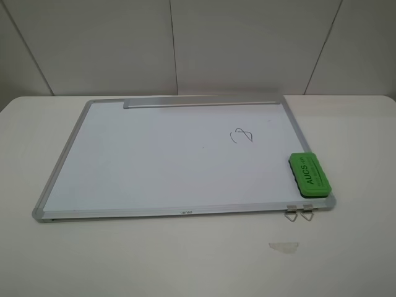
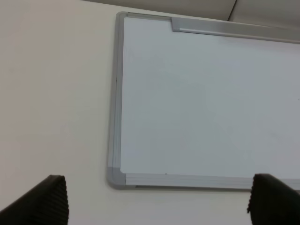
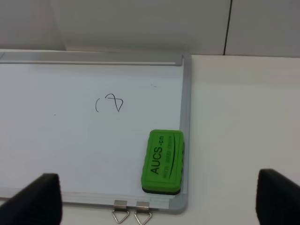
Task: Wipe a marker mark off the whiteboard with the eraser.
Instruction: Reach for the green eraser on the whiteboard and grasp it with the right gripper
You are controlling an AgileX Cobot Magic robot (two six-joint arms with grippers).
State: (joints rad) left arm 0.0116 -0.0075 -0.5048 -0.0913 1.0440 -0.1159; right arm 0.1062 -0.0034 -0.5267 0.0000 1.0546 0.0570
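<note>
The whiteboard (image 1: 154, 161) lies flat on the table, its grey tray strip (image 1: 201, 103) along the far edge. A thin looped marker mark (image 1: 241, 135) sits right of the board's middle; it also shows as marker mark (image 3: 109, 103) in the right wrist view. The green eraser (image 1: 309, 174) with "AUCS" lettering rests on the board's near right corner, eraser (image 3: 162, 161) untouched. My right gripper (image 3: 154, 199) is open, hovering short of the eraser. My left gripper (image 2: 157, 201) is open near the whiteboard's (image 2: 197, 103) near left corner. Neither gripper appears in the high view.
Two metal hanging clips (image 1: 299, 213) stick out from the board's near edge below the eraser. A pale smudge (image 1: 283, 247) marks the cream table in front. A tiny dark dot (image 1: 202, 147) sits on the board. Walls rise behind the table.
</note>
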